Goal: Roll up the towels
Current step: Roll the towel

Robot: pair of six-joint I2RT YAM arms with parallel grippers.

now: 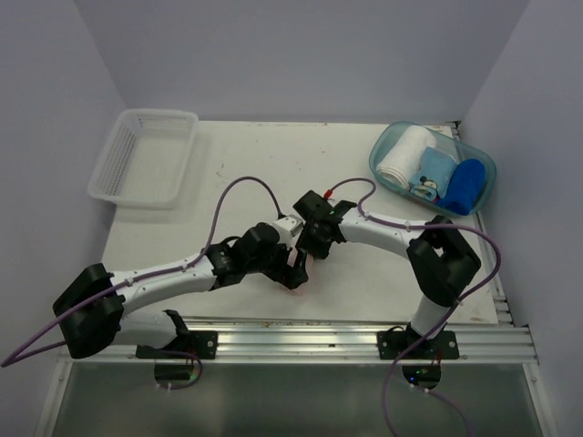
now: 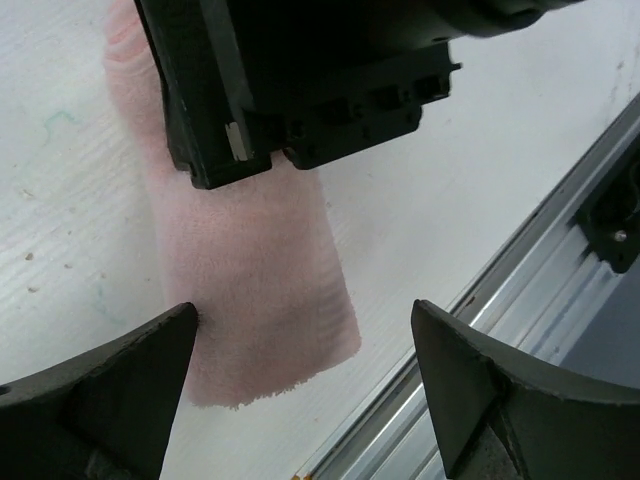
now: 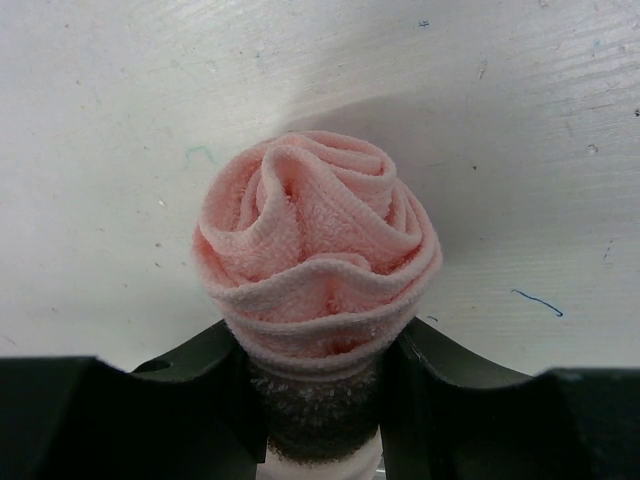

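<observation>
The pale pink towel (image 3: 315, 230) is wound into a tight roll, and its spiral end faces the right wrist camera. My right gripper (image 3: 318, 340) is shut on that roll, one finger on each side. From above, the pink towel (image 1: 296, 270) shows only as a sliver under the two wrists, where the right gripper (image 1: 307, 250) meets the left gripper (image 1: 290, 266). The left wrist view has the roll (image 2: 250, 260) held upright in my right gripper. My left gripper (image 2: 305, 350) is open beside it and holds nothing. The royal blue towel (image 1: 465, 185) sits rolled in the clear bin (image 1: 390, 173).
The clear bin at the back right also holds a white towel (image 1: 404, 157) and a light blue printed cloth (image 1: 433, 177). A white mesh basket (image 1: 146, 157) stands at the back left. An aluminium rail (image 1: 364, 341) runs along the table's near edge, close to the roll.
</observation>
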